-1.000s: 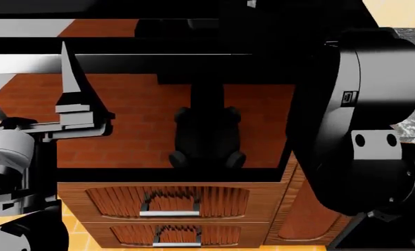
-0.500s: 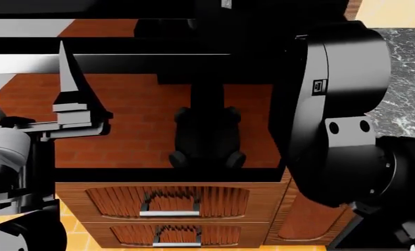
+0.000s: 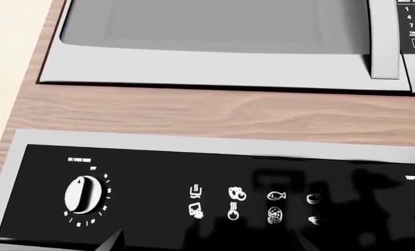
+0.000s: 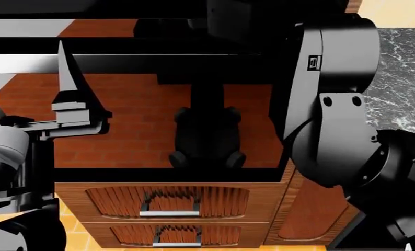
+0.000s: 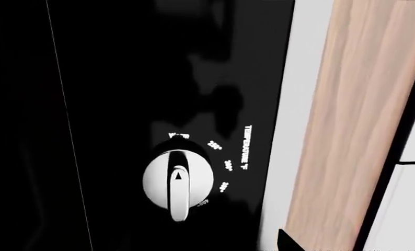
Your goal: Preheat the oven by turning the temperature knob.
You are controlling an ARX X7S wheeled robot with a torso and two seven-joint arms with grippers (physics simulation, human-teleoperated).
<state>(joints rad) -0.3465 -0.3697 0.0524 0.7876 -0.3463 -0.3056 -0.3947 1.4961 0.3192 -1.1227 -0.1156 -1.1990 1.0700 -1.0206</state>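
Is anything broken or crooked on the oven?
Nothing stands out. The oven door is shut, its control panel looks clean, and both white knobs, the timer knob and the temperature knob, sit flat against it. The drawers below are closed.

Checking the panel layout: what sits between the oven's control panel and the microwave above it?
A bare strip of light wood, seen in the left wrist view, separates the panel from the microwave.

Nothing stands in front of the temperature knob [image 5: 177,180]; the black panel around it is bare. The timer knob [image 3: 82,194] on the oven [image 4: 159,120] is likewise unobstructed, well apart across the panel.
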